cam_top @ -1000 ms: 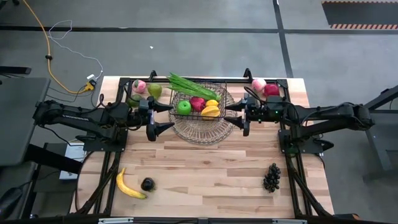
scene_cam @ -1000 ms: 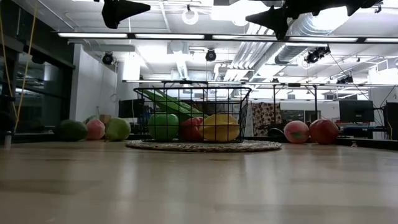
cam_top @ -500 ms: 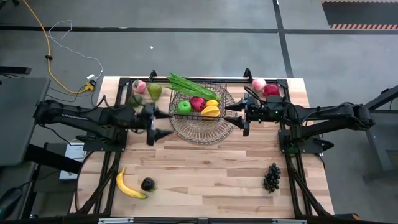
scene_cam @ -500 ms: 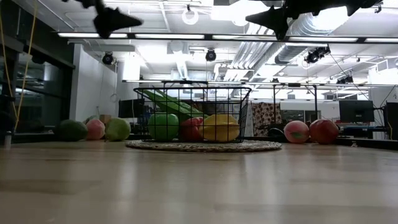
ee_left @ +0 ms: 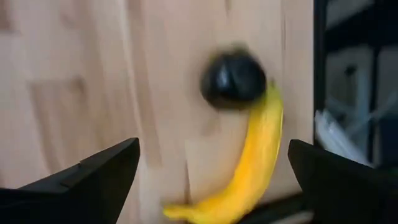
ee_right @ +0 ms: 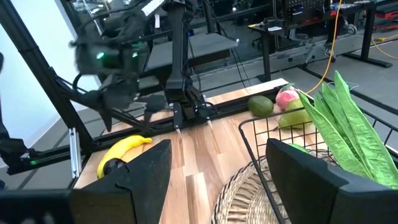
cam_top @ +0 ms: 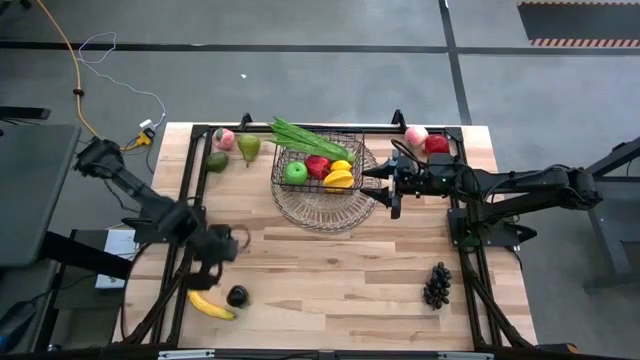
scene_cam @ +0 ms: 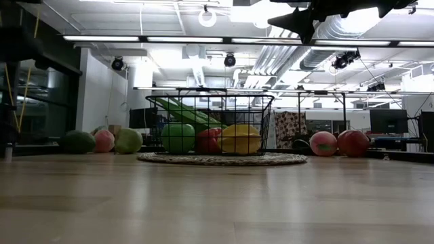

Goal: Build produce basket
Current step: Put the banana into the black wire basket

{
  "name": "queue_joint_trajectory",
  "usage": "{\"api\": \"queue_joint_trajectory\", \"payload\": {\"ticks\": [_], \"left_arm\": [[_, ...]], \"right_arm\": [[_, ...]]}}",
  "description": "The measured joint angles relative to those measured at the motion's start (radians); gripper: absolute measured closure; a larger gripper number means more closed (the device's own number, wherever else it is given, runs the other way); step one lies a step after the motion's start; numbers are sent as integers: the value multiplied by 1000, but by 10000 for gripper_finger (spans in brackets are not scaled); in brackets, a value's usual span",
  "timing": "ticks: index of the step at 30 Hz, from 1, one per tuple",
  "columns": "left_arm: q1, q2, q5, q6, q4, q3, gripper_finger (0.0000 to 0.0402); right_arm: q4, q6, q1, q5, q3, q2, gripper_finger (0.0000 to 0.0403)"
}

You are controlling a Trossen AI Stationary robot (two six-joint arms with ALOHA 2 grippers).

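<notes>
1. Now the left gripper (cam_top: pixel 222 252) hangs over the near left part of the table, fingers wide apart and empty, just above the yellow banana (cam_top: pixel 209 300) and the dark plum (cam_top: pixel 237 296). In its wrist view the plum (ee_left: pixel 233 79) touches the banana (ee_left: pixel 247 167) near one end.
2. I judge the step in hand is to pick one of these two. To do it well, the fingers should come down across the banana's middle, away from the plum, so the plum is not pushed and does not roll off.
3. The dark grapes (cam_top: pixel 436 284) lie on the near right part, well apart from both arms.
4. Farther, the wire basket (cam_top: pixel 352 141) stands on a round woven tray (cam_top: pixel 310 214), with a green apple (cam_top: pixel 295 172), a red apple (cam_top: pixel 318 165), yellow fruit and a green leafy bunch (cam_top: pixel 310 138) inside.
5. The right gripper (cam_top: pixel 384 186) waits just beside the basket's right side, fingers apart, holding nothing.
6. At the far edge remain a peach (cam_top: pixel 225 138), a pear (cam_top: pixel 249 146) and a mango (cam_top: pixel 217 161) on the left, and two fruits on the right.
7. I can read no brand, label or writing anywhere.
</notes>
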Motion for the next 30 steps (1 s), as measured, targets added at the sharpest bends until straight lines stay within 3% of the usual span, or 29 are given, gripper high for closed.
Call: {"api": "queue_joint_trajectory", "payload": {"ticks": [5,11,14,20,30], "left_arm": [[-187,122,-19,-101,3,0,2],[-320,289,15,-182,76,0,2],[-352,355,64,-215,136,0,2],[-388,461,57,-292,163,0,2],[-402,559,33,-246,157,5,27]], "right_arm": [[-2,0,0,0,0,0,151],[-23,0,0,0,0,0,151],[-33,0,0,0,0,0,151],[-44,-3,0,1,0,0,151],[-51,0,0,3,0,0,151]]}}
